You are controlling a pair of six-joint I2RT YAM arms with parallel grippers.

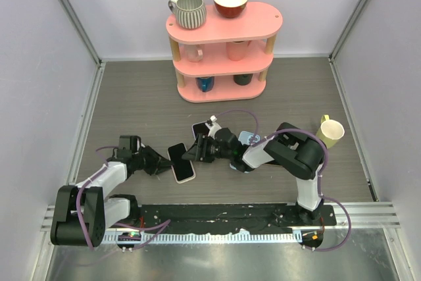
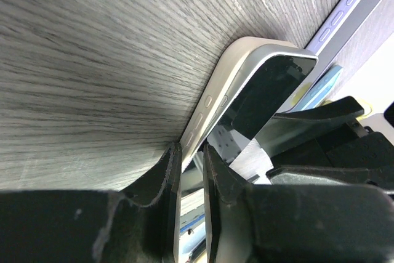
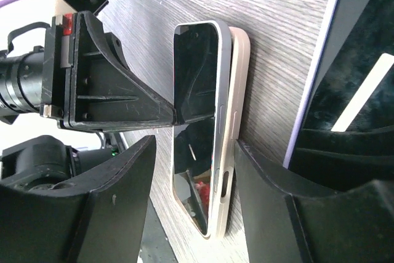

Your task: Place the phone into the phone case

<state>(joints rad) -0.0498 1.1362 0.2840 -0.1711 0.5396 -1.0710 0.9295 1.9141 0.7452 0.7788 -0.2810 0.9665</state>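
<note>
Your left gripper (image 1: 166, 164), at the phone's (image 1: 182, 162) 9 o'clock, pinches phone and case (image 3: 241, 78) together at the front of the table (image 1: 131, 97), left of centre; the phone lies tilted on the case. Your right gripper (image 1: 195, 153), at 2 o'clock, straddles them, jaws apart. At 12 o'clock: shelf (image 1: 260, 21).

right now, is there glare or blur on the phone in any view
Left wrist: phone sharp, screen mirror-like; the left gripper is dark and soft, shadowing the table. Right wrist: phone screen reflects, bright glare streak on the other dark screen. Top external: evenly lit, glare only on the metal sheet.
</note>
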